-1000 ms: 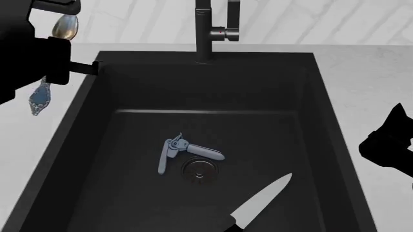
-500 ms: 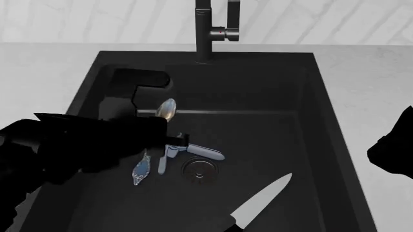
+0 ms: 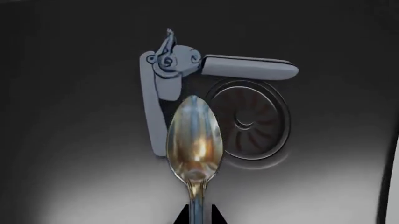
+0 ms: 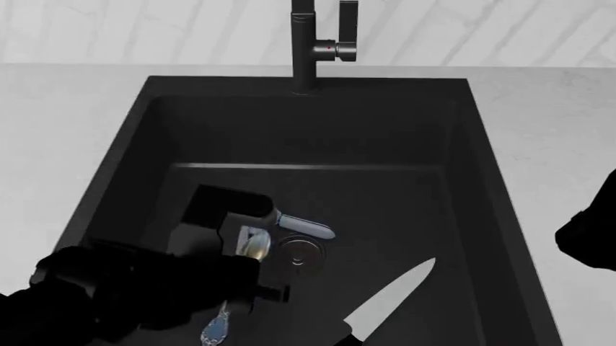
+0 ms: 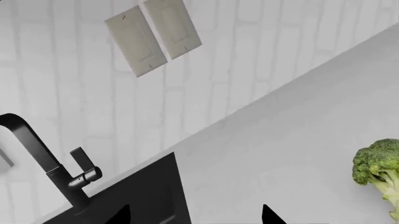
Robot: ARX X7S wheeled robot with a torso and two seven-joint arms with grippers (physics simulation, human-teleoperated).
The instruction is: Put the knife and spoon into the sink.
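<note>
While the left gripper (image 4: 252, 268) hangs low inside the sink (image 4: 125, 155), it grasps the spoon (image 4: 252, 244) by the handle, its bowl just over the blue-grey tool (image 3: 163, 81) beside the drain (image 3: 249, 119). On the sink floor near the front lies the knife (image 4: 390, 301), blade pointing toward the back right. Off over the surface (image 5: 274, 154) near a broccoli (image 5: 377, 169), the right gripper (image 5: 196, 219) looks released.
</note>
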